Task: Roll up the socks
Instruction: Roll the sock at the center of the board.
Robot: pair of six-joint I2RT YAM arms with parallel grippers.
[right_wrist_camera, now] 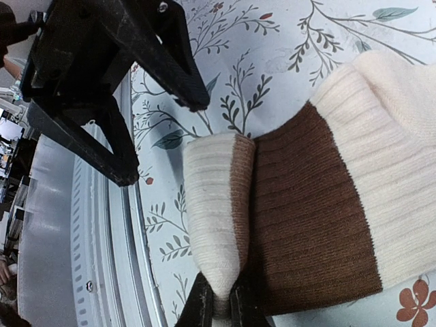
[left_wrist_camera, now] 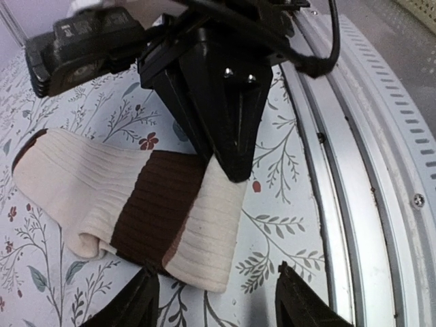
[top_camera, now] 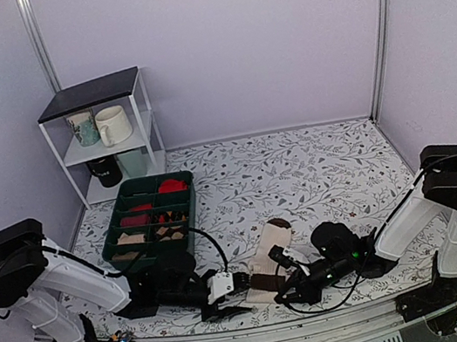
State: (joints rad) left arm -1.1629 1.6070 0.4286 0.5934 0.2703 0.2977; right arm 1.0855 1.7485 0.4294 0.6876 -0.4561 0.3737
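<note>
Right gripper (right_wrist_camera: 219,310) pinched shut on the socks (right_wrist_camera: 327,204) at their folded cuff end. Left gripper (left_wrist_camera: 221,303), jaws apart and empty, faces that cuff just ahead; the socks' length runs off to its left.

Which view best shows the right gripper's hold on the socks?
Right wrist: right gripper pinches the folded cream edge of the socks, close up. Left wrist shows that gripper's fingertips on the socks, from farther off. Top external: too small.
</note>
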